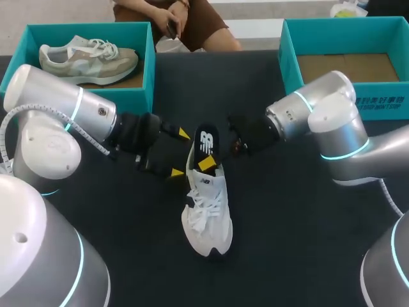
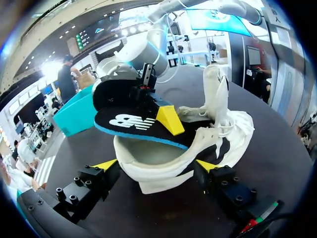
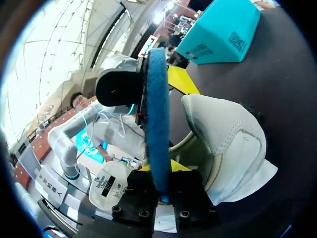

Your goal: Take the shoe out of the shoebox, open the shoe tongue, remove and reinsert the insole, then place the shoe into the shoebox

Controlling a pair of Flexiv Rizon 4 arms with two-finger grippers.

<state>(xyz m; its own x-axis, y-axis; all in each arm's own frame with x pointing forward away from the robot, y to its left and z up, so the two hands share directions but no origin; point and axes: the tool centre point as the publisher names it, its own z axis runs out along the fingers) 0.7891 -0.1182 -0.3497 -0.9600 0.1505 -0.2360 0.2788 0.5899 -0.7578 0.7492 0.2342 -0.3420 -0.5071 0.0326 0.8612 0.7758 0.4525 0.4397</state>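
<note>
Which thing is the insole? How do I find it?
Look at the middle of the dark table, where a white shoe lies. Sticking up from its heel, pinched by the right gripper, is the insole: flat, black, blue-edged, unlike the white shoe.

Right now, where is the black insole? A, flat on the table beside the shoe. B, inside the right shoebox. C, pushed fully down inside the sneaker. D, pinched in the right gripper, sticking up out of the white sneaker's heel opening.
D: the right gripper is shut on the black insole, which angles up out of the heel opening of the white sneaker.
</note>
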